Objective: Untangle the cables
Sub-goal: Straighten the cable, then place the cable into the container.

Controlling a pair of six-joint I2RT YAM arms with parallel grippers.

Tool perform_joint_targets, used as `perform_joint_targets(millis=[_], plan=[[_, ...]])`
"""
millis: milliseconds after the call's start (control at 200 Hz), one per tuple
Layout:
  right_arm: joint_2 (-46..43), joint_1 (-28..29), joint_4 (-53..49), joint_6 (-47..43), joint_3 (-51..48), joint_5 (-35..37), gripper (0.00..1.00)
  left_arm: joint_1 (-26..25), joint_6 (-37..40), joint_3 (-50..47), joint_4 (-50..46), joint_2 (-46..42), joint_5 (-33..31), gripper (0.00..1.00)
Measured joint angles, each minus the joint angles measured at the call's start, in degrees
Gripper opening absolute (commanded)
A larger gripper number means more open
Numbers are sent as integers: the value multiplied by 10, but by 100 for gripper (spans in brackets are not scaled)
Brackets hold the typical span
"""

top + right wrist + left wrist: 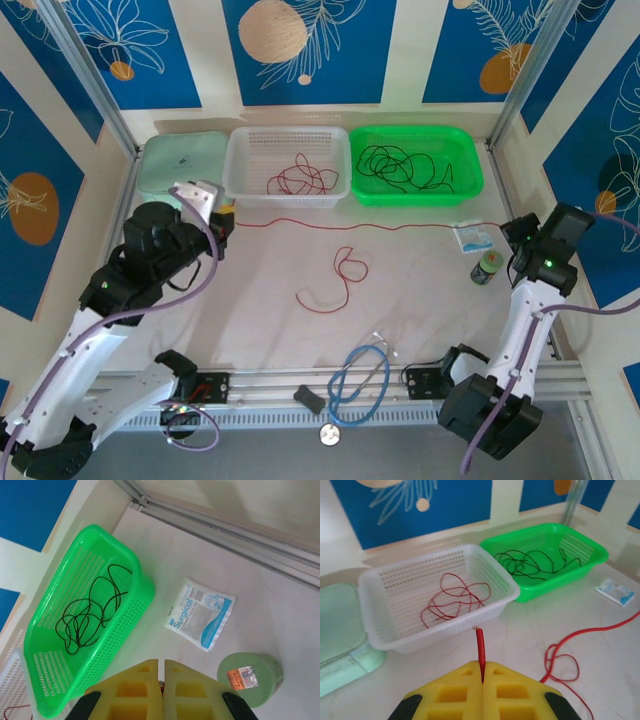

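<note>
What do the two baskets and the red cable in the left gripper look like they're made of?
White basket: moulded plastic, matt, by its regular perforated walls. Green basket: likely the same plastic, glossier at the rim. Red cable in the left gripper: smooth, probably plastic insulation; the pale speck at its cut end hints at a metal core, too small to confirm.

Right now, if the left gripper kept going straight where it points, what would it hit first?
Probably the blue-panelled wall behind the white basket, dead ahead of the left gripper; the red cable end it pinches would touch first. Depth is uncertain.
</note>
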Motion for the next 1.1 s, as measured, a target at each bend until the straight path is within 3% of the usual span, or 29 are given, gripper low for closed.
perform_joint_targets(millis=[255, 500, 605, 860, 1100], plan=[[0, -32, 0, 0, -2, -35, 0, 0, 9, 0, 0, -20, -65, 0], [5, -17, 3, 3, -2, -63, 0, 0, 9, 19, 1, 8, -107, 0], [14, 53, 4, 6, 8, -43, 0, 2, 9, 47, 7, 42, -120, 0], [99, 309, 19, 7, 145, 5, 0, 18, 24, 134, 61, 179, -126, 0], [230, 438, 50, -4, 298, 31, 0, 65, 33, 228, 114, 314, -120, 0]])
